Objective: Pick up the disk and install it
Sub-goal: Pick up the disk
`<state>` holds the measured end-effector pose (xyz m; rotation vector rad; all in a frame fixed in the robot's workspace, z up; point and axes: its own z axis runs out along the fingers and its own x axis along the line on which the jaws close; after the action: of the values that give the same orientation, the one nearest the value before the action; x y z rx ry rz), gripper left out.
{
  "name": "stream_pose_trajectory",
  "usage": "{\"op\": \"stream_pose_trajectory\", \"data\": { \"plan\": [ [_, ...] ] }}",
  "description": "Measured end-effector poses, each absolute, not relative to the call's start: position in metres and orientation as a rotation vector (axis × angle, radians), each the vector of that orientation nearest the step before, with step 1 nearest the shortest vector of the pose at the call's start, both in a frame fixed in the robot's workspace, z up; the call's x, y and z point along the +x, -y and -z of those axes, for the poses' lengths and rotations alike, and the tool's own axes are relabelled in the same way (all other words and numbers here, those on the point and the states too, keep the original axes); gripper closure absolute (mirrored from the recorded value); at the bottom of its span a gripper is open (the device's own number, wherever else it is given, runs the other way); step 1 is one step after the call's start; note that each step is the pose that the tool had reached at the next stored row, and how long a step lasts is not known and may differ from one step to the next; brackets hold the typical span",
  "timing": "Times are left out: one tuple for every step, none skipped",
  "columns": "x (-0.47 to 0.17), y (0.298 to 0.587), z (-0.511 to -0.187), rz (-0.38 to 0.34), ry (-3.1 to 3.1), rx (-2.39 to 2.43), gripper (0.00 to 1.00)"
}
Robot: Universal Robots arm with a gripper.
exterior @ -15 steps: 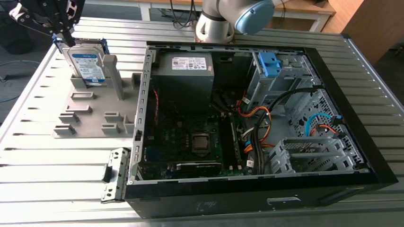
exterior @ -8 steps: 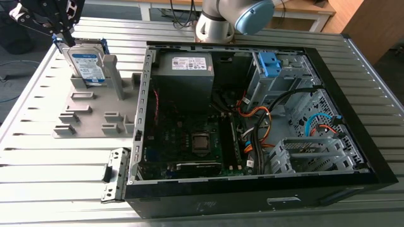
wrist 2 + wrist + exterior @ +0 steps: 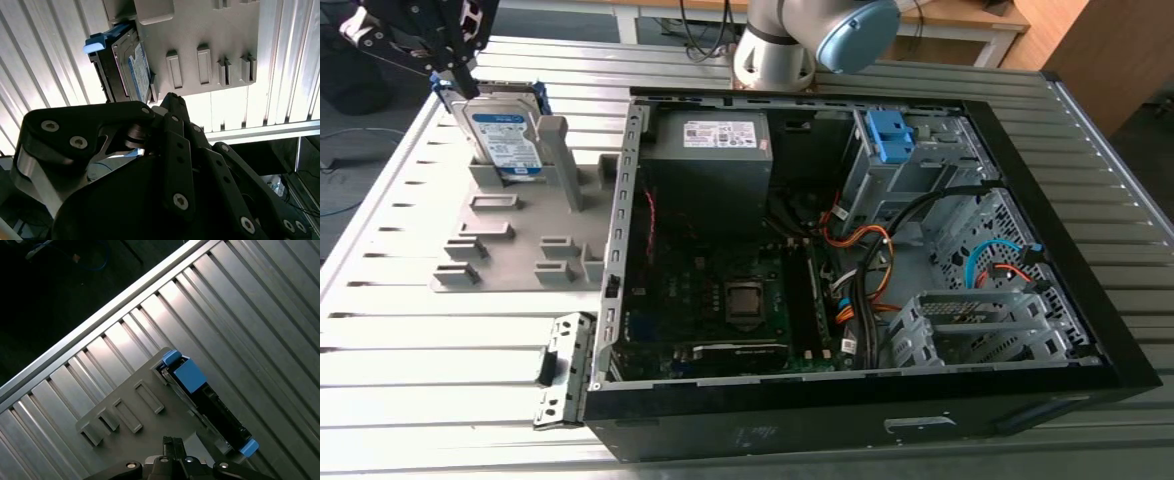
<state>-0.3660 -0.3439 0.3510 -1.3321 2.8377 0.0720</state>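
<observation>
The disk is a silver drive with a white-and-blue label and a blue carrier frame. It stands on edge in a slot of the grey holder plate at the exterior view's upper left. My black gripper hangs just above the disk's top far corner, close to the blue frame. The second wrist view has the disk just beyond the gripper. In the first wrist view the disk is seen edge-on in the holder, near the gripper.
An open black computer case lies to the exterior view's right of the holder. It contains a grey power supply box, a bare blue bracket in the drive cage, and loose cables. The arm's base stands behind on the ribbed metal table.
</observation>
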Motion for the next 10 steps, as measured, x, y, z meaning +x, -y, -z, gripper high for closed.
{"op": "stream_pose_trajectory", "data": {
  "plan": [
    [-0.366,0.3439,-0.3509,-0.072,-2.837,-1.334,0.89],
    [-0.366,0.344,-0.3509,-0.072,-2.836,-1.336,0.89],
    [-0.366,0.3439,-0.3509,-0.072,-2.835,-1.339,0.89],
    [-0.366,0.3439,-0.3509,-0.072,-2.834,-1.341,0.89],
    [-0.366,0.344,-0.3509,-0.072,-2.833,-1.343,0.89],
    [-0.366,0.3439,-0.3509,-0.072,-2.832,-1.345,0.89],
    [-0.366,0.3439,-0.3509,-0.072,-2.831,-1.347,0.89],
    [-0.366,0.3439,-0.3509,-0.072,-2.83,-1.35,0.89],
    [-0.366,0.3439,-0.3509,-0.072,-2.829,-1.352,0.89],
    [-0.366,0.3439,-0.3509,-0.072,-2.828,-1.354,0.89]
  ]
}}
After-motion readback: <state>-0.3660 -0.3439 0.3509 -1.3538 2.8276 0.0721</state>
